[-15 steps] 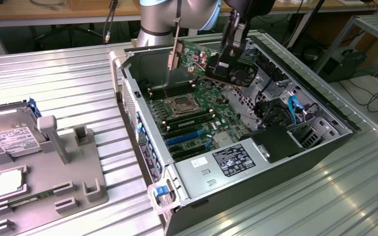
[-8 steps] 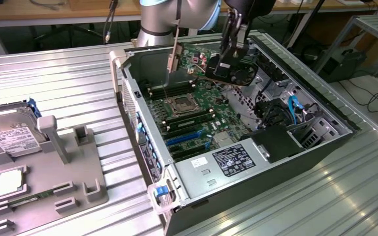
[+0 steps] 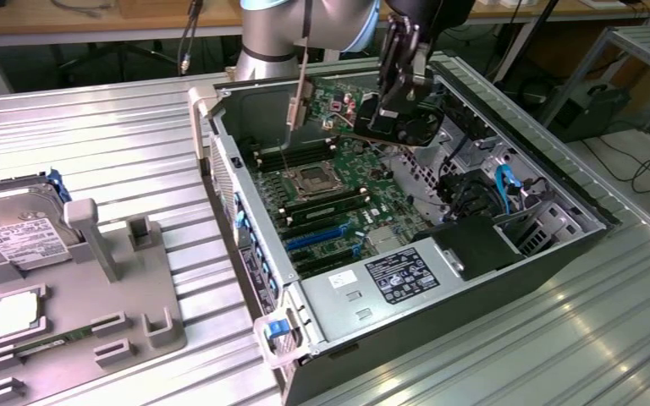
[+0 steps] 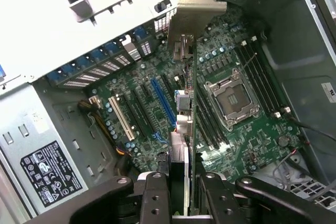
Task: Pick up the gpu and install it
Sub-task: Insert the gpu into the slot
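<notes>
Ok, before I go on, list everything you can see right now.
computer case: one, dark grey, lying open, centre
motherboard: one, green, inside the case
power supply: one, silver with black label, in the case's end away from the arm
gpu: one, dark with pale bracket, held above the motherboard
fixture: one, grey, exterior view's left
hard drive: one, silver with white label, on the fixture
table: one, ribbed silver, under everything
arm: one, grey and pale blue, behind the case
gripper: one, black, shut on the gpu
</notes>
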Controlling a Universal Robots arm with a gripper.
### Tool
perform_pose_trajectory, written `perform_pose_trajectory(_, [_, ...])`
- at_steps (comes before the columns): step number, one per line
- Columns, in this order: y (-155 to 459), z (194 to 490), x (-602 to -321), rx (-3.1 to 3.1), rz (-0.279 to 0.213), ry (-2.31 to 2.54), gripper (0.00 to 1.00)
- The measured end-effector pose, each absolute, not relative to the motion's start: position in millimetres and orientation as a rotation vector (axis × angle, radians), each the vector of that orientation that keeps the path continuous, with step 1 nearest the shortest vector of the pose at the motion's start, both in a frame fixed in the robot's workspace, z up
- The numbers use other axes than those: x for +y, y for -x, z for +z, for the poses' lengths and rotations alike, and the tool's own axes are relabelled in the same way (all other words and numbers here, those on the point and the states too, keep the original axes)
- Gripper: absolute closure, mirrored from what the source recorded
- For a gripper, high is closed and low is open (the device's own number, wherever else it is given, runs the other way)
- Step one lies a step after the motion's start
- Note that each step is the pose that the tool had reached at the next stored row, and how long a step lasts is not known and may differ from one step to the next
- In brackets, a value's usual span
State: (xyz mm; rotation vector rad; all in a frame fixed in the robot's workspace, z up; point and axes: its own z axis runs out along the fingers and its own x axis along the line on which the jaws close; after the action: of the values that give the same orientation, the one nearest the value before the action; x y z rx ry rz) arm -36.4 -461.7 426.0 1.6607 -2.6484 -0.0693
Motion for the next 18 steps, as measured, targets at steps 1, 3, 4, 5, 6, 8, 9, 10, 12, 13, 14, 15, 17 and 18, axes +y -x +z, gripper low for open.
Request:
perform_pose_trajectory(1, [36.4,426.0,-461.8,-2.639,-0.069,-1.675,0.73])
perform_pose_trajectory(3, [36.4,426.0,-461.9,-2.623,-0.069,-1.7,0.73])
perform_pose_trajectory(4, [36.4,426.0,-462.0,-2.614,-0.069,-1.713,0.73])
perform_pose_trajectory(5, [36.4,426.0,-462.1,-2.605,-0.069,-1.726,0.73])
perform_pose_trajectory(6, [36.4,426.0,-462.2,-2.596,-0.068,-1.739,0.73])
perform_pose_trajectory(8, [36.4,426.0,-462.3,-2.571,-0.068,-1.775,0.73])
perform_pose_trajectory(9, [36.4,426.0,-462.4,-2.557,-0.068,-1.794,0.73])
perform_pose_trajectory(10, [36.4,425.9,-462.4,-2.548,-0.068,-1.807,0.73])
perform_pose_trajectory(12, [36.4,425.9,-462.6,-2.527,-0.068,-1.836,0.73])
perform_pose_trajectory(13, [36.4,425.9,-462.6,-2.515,-0.067,-1.851,0.73])
perform_pose_trajectory(14, [36.4,425.9,-462.7,-2.507,-0.067,-1.862,0.73])
perform_pose_trajectory(15, [36.4,425.9,-462.8,-2.496,-0.067,-1.876,0.73])
perform_pose_trajectory(17, [36.4,425.9,-462.9,-2.475,-0.067,-1.903,0.73])
perform_pose_trajectory(18, [36.4,425.9,-463.0,-2.465,-0.067,-1.915,0.73])
